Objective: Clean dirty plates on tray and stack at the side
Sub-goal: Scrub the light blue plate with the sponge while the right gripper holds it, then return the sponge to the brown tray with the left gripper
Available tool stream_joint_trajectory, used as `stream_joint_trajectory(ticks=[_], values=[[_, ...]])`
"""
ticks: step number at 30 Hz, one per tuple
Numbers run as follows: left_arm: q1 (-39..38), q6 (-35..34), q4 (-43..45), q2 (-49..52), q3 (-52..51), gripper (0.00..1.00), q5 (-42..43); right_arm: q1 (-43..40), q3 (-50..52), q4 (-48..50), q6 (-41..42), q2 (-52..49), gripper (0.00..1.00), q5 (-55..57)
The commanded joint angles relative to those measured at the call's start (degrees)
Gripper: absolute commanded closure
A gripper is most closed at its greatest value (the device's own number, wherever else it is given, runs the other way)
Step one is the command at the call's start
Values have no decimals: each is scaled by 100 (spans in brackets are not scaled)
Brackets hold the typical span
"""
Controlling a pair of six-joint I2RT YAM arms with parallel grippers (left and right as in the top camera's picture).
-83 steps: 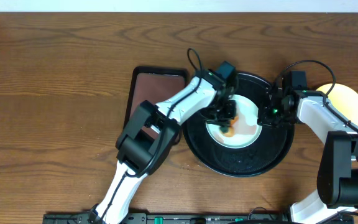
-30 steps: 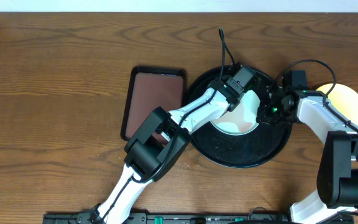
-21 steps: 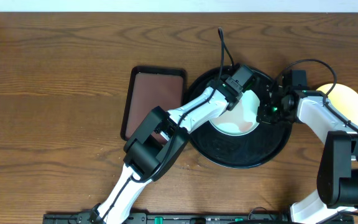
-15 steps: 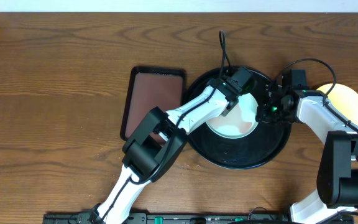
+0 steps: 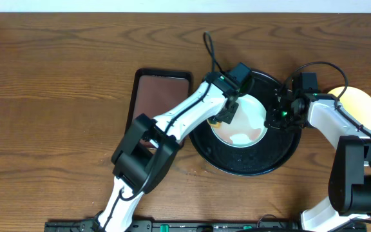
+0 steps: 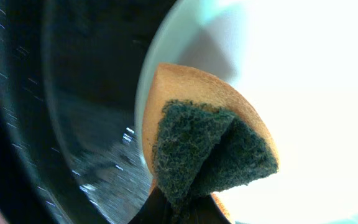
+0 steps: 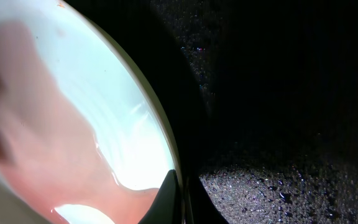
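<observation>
1. As I look down from the overhead camera, the worktop (image 5: 57, 96) is brown wood with a strong grain, and a pale strip of wall (image 5: 172, 5) runs along its 12 o'clock edge.
2. I count two trays. The round black tray (image 5: 247, 164) sits at 3 o'clock of centre, and the rectangular tray (image 5: 160, 96) with the maroon inside lies just beside it at its 9 o'clock.
3. I count two plates in view. The mint-white plate (image 5: 247, 125) lies on the round black tray and has a pinkish tinge toward its 6 o'clock. The yellow plate (image 5: 362, 106) lies on the bare wood at the tray's 3 o'clock, partly under the right arm.
4. I count one sponge (image 6: 210, 149), orange with a dark green scouring face. The left fingers (image 6: 166, 214) pinch it, folded, over the mint-white plate's 9 o'clock rim.
5. The right fingers (image 7: 166, 205) are closed narrow on the same plate's rim at its 3 o'clock.
</observation>
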State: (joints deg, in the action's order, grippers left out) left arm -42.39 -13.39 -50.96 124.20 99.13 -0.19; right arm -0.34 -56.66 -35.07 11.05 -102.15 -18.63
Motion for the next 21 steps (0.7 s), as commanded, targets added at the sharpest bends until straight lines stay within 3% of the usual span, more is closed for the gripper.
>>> stream_joint_trajectory(ticks=[1, 7, 14, 21], values=[[35, -518, -151, -341, -72, 93, 872, -37, 57, -44, -81, -20, 99, 551], [522, -562, -592, -1257, -72, 92, 872, -37, 57, -44, -85, -20, 99, 551], [2146, -553, -1338, -2131, -90, 92, 258, -37, 57, 107, -527, -20, 99, 96], [2924, -254, -643, -2041, -1191, 92, 483, -35, 57, 264, -555, -20, 99, -162]])
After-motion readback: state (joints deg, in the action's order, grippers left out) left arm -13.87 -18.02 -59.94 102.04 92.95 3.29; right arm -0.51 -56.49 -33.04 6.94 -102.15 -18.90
